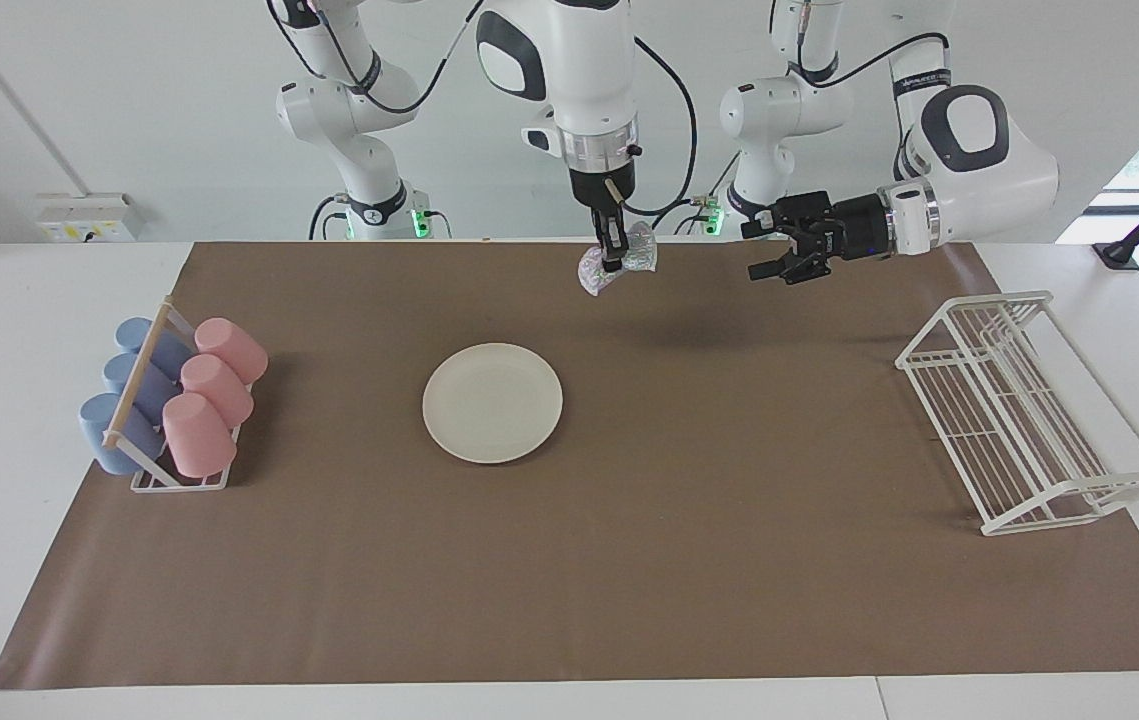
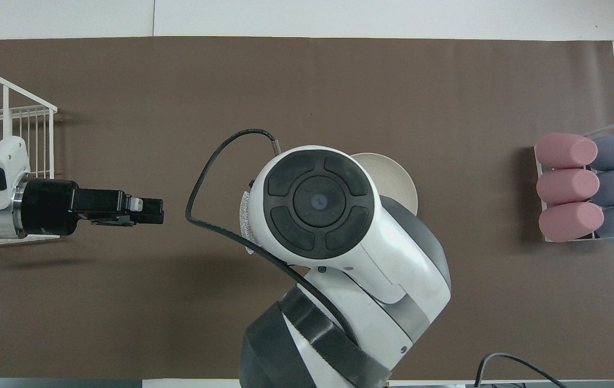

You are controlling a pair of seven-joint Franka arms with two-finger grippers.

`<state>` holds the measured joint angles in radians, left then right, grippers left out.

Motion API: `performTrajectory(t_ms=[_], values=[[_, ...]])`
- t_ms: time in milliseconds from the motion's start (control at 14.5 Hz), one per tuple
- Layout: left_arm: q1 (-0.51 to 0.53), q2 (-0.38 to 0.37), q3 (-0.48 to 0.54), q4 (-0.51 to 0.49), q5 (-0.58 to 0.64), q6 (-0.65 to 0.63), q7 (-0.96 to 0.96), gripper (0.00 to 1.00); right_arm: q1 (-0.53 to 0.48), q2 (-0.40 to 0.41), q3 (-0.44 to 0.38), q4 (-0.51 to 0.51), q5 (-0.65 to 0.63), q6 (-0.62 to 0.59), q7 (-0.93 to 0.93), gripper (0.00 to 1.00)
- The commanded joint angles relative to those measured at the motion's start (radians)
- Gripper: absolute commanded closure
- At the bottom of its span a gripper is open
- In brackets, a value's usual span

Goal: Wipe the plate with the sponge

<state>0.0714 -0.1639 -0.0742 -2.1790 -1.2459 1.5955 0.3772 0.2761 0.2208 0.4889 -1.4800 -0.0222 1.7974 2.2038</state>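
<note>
Overhead, plate (image 2: 401, 180) half hidden

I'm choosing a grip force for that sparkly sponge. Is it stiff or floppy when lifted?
Probably floppy: the sponge hangs crumpled and folded around the shut right gripper, drooping on both sides. It looks light, since a fingertip pinch holds it up in the air. It likely squashes easily, so a gentle grip should be enough.

Place: robot lab, tabletop test bench.
Arms: two white arms (image 1: 569, 60) bolted at the table (image 1: 49, 300) edge, cables trailing.
Surface: brown mat (image 1: 689, 520) over a white top.
Walls: bare white; socket box (image 1: 89, 217) by the edge.
Props: cup rack (image 1: 174, 400), wire rack (image 1: 1019, 410), staged like kitchenware.
</note>
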Motion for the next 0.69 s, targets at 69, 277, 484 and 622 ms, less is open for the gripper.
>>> performTrajectory(t_ms=[69, 277, 484, 622], values=[[-0.103, -0.029, 0.002, -0.041, -0.05, 0.049, 0.034, 0.0, -0.015, -0.003, 0.01, -0.006, 0.011, -0.004, 0.016, 1.0], [-0.2, -0.029, 0.002, -0.042, -0.052, 0.122, 0.034, 0.0, -0.017, -0.003, 0.01, -0.005, 0.011, -0.003, 0.016, 1.0], [-0.272, -0.028, 0.004, -0.044, -0.075, 0.188, 0.032, 0.0, -0.018, -0.003, 0.01, -0.006, 0.01, -0.001, 0.016, 1.0], [-0.289, -0.028, 0.002, -0.045, -0.075, 0.216, 0.031, 0.01, -0.02, -0.003, 0.01, -0.006, 0.01, 0.0, 0.014, 1.0]])
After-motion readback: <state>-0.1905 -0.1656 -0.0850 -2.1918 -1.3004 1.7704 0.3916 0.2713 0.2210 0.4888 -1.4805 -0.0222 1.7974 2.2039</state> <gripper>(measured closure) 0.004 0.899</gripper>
